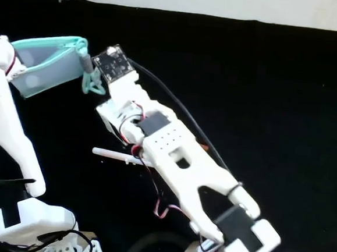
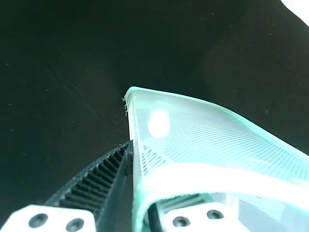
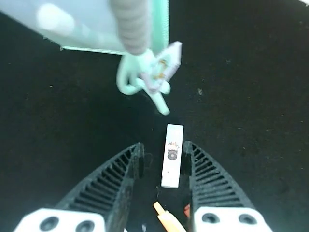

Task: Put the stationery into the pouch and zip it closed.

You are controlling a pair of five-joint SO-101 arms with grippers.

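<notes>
On my right wrist feed the right gripper [image 3: 161, 145] is spread wide, with one black finger on each side of a white eraser [image 3: 172, 155]. The eraser lies flat on the black table [image 3: 251, 121], and I can't tell whether the fingers touch it. Nearer the camera an orange tip [image 3: 166, 220] pokes in; I can't make out what it belongs to. Beyond the eraser hangs a knotted teal cord [image 3: 140, 84] with a small tag [image 3: 166, 63] against it. Past that is the pouch [image 3: 87, 24], crossed by a grey strap [image 3: 131, 24].

On my left wrist feed the left gripper [image 2: 137, 164] is pinching one end of the pouch, its mesh wall pressed against the black finger [image 2: 96, 186].

From the high camera, a white pen [image 1: 113, 154] lies on the table, one end tucked under the right arm [image 1: 183, 156]. Farther back, the left arm [image 1: 5, 125] holds the pouch up at the far left corner. The cord dangles from the pouch's free end, just beside the right arm's wrist.
</notes>
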